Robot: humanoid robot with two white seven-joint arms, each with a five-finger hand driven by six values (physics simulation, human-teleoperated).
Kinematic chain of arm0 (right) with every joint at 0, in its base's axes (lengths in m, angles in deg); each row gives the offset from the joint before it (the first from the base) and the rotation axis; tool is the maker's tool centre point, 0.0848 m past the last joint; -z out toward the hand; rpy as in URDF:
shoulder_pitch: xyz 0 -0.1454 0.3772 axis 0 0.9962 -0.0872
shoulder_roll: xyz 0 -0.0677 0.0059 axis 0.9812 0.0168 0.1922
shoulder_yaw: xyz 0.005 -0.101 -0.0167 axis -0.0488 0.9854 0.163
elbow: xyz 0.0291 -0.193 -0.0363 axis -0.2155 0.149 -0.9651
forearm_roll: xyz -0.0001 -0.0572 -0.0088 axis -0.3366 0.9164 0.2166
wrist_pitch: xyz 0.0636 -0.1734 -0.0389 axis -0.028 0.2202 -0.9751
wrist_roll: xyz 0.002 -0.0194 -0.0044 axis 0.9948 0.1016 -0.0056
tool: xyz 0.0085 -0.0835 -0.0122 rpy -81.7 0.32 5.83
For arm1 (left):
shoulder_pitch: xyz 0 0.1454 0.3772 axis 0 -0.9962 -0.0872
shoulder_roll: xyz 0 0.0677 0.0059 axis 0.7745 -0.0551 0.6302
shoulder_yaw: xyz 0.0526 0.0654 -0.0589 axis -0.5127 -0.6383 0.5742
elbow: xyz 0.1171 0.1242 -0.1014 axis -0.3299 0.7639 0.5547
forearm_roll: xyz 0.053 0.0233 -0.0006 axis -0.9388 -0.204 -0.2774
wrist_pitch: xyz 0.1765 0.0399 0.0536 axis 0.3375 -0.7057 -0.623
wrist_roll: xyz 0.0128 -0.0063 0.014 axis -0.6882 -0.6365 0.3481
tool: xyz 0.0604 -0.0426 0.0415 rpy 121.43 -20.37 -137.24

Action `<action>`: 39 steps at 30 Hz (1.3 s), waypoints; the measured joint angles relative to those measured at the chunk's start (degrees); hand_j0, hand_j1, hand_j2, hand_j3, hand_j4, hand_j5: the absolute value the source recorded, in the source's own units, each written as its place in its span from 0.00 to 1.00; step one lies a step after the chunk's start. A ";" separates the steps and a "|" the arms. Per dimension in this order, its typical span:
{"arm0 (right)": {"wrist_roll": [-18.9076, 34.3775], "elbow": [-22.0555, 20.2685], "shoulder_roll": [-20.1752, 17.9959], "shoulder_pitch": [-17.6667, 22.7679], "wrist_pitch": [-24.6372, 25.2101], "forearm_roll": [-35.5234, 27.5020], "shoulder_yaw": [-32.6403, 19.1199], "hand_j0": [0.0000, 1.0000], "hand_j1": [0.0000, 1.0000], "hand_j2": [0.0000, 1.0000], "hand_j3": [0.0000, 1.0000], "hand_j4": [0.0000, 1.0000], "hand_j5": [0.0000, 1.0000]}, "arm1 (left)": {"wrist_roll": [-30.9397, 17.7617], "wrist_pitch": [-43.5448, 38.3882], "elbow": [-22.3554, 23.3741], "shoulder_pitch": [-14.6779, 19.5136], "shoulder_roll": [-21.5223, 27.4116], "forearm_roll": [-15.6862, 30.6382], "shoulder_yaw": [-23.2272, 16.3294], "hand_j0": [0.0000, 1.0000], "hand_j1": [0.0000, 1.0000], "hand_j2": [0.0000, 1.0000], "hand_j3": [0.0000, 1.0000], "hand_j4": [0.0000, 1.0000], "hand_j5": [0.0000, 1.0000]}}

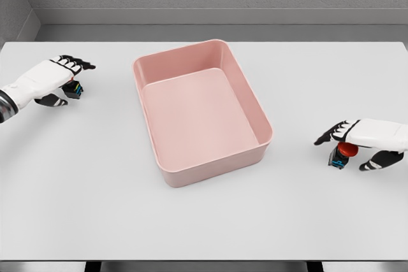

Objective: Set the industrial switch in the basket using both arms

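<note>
The left hand [56,78] lies over the counter [83,189] near its far left side, palm down, its dark fingertips [81,65] stretched toward the right. A switch [73,88], small, dark and with a blue patch, sits just under the palm, between the fingers and the thumb below; whether the hand is clamped on it or only cupped over it cannot be told.

To the right of that hand, well apart from it, stands the basket [252,103], a pink, open, rectangular tub turned slightly askew, with nothing inside.

Farther right, well apart from the basket, the right hand [370,138] hovers low over the counter, fingers pointing left toward the basket. A second switch [341,155], dark with a red round button on top, stands directly beneath its palm, between the fingers and the thumb. Here too the grip is unclear: the hand touches or nearly touches the red top.
</note>
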 measured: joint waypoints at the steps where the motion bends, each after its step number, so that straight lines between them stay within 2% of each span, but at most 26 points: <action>1: 0.00 0.00 0.02 0.09 0.00 0.13 -0.02 0.83 0.83 0.83 0.83 0.83 0.83 | 0.01 0.00 0.13 0.00 0.00 0.00 0.01 0.85 0.85 0.85 0.85 0.85 0.85; 2: 0.01 0.00 0.03 0.09 0.00 0.24 -0.05 0.81 0.81 0.81 0.81 0.81 0.81 | 0.03 0.00 0.22 0.00 -0.01 0.02 0.01 0.76 0.76 0.76 0.76 0.76 0.76; 3: 0.01 -0.02 0.04 0.09 0.00 0.32 -0.04 0.81 0.81 0.81 0.81 0.81 0.81 | 0.03 0.00 0.28 0.00 -0.01 0.07 0.01 0.51 0.51 0.51 0.51 0.51 0.51; 4: 0.01 -0.04 0.05 0.09 0.00 0.38 -0.04 0.81 0.81 0.81 0.81 0.81 0.81 | 0.04 0.00 0.30 0.00 -0.01 0.11 0.00 0.45 0.45 0.45 0.45 0.45 0.45; 9: 0.07 -0.08 0.39 0.09 0.00 0.54 -0.04 0.73 0.73 0.73 0.73 0.73 0.73 | 0.14 0.00 -0.06 -0.18 0.31 0.40 0.01 0.44 0.44 0.44 0.44 0.44 0.44; 12: 0.09 -0.09 0.46 0.09 0.00 0.73 -0.04 0.71 0.71 0.71 0.71 0.71 0.71 | 0.20 0.00 -1.31 -0.62 0.53 0.59 0.09 0.29 0.29 0.29 0.29 0.29 0.29; 15: 0.10 -0.09 0.48 0.09 0.00 1.04 -0.04 0.69 0.69 0.69 0.69 0.69 0.69 | 0.11 0.01 -3.81 -0.79 0.94 0.85 0.09 0.29 0.29 0.29 0.29 0.29 0.29; 22: 0.19 -0.09 0.50 -0.26 0.00 1.25 -0.20 0.56 0.56 0.56 0.56 0.56 0.56 | -0.32 0.03 -15.07 -1.93 5.21 4.53 0.12 0.28 0.28 0.28 0.28 0.28 0.28; 27: 0.67 -0.09 0.56 -0.44 0.01 1.23 -0.36 0.51 0.51 0.51 0.51 0.51 0.51 | -0.41 0.02 -21.56 -2.37 6.43 7.08 0.12 0.28 0.28 0.28 0.28 0.28 0.28; 39: 0.62 -0.46 1.25 -2.72 -0.02 1.28 -0.59 0.48 0.48 0.48 0.48 0.48 0.48 | -0.46 0.03 -32.03 -2.29 6.62 9.69 0.37 0.28 0.28 0.28 0.28 0.28 0.28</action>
